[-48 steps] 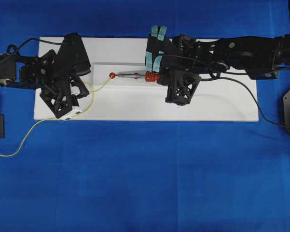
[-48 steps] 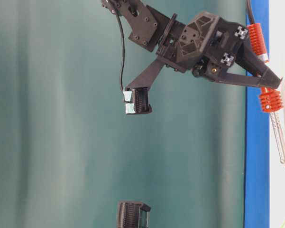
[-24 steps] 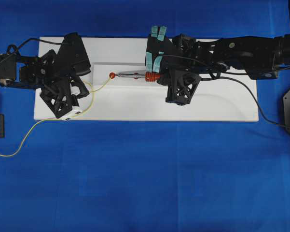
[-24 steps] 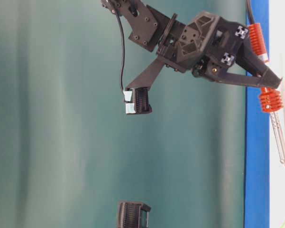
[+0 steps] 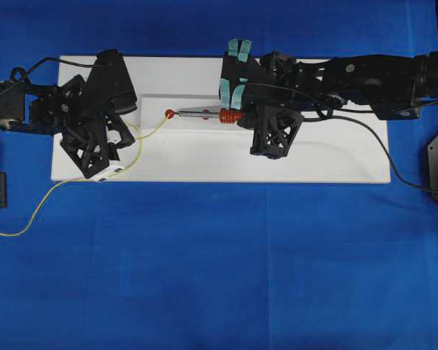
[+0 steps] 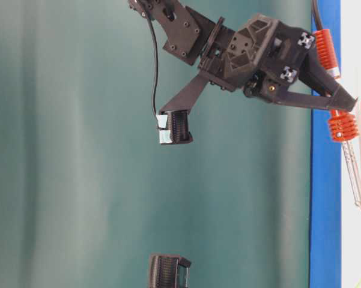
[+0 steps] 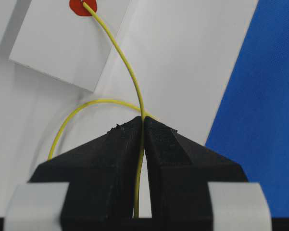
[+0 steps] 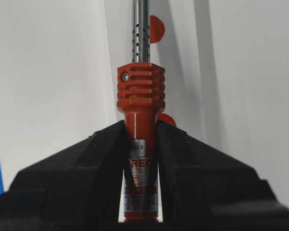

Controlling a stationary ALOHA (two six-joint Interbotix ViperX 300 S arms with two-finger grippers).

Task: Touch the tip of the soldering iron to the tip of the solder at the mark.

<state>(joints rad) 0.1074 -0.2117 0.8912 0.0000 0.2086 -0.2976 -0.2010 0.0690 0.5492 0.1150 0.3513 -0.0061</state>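
A: Step in hand? Looks like the contact itself, held at the mark (image 5: 170, 114). Left gripper (image 7: 143, 126) clamped on the solder (image 7: 130, 77), right gripper (image 8: 140, 132) clamped on the iron (image 8: 140, 94) by its orange handle.

B: Whereabouts on the board (image 5: 335, 157)?

A: Mark toward 9 o'clock of the board in the overhead view. Solder arching up to it from 8 o'clock, iron lying level and reaching in from 3 o'clock.

B: Touching?

A: Solder end resting on the red dot in the left wrist view. Iron tip right at the dot from overhead and table level; true contact too fine to confirm.

B: Next move?

A: Probably just a steady hold, or a tiny nudge of the iron toward 9 o'clock if short. No squeeze change on either side.
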